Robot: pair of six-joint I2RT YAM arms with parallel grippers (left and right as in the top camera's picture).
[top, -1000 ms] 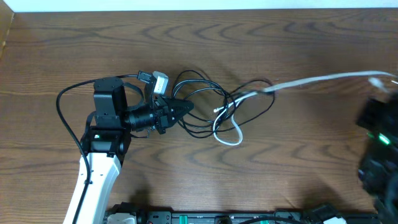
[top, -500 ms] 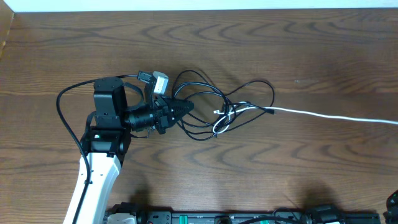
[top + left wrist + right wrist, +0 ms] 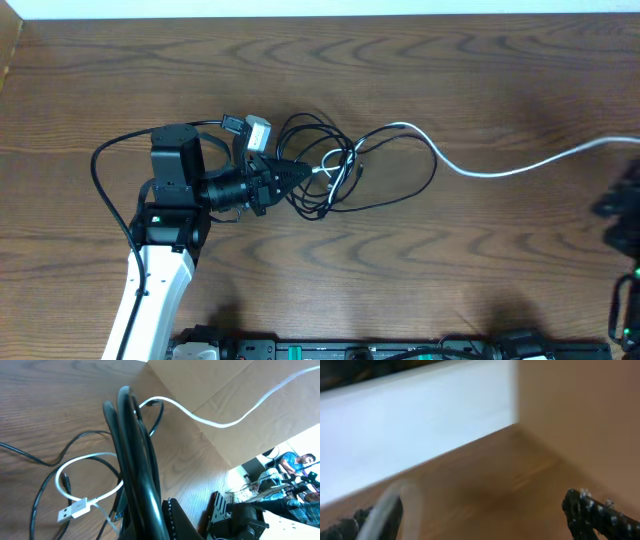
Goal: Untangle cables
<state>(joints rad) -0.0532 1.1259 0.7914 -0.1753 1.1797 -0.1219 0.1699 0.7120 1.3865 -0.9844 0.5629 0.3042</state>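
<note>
The cables (image 3: 330,185) hang as tangled black loops over the table's middle. My left gripper (image 3: 299,172) is shut on a bundle of black cable strands (image 3: 134,470) at the tangle's left edge. A white cable (image 3: 470,171) leaves the tangle, arcs up and runs right to the frame's edge. Its white USB plug (image 3: 70,510) hangs in the air beside the held strands. My right gripper (image 3: 480,522) is blurred, and its jaws are open and wide apart. The white cable (image 3: 395,505) streaks past its left finger. In the overhead view the right arm (image 3: 622,205) is a dark blur at the far right.
A small grey-white camera sits on the left gripper. The left arm's own thick black cable (image 3: 110,150) loops to its left. A white wall (image 3: 420,425) borders the table's far edge.
The right gripper has opened. The white cable has gone from a straight line to a slack curve, and its loop in the tangle has shifted left. The left arm has not moved.
</note>
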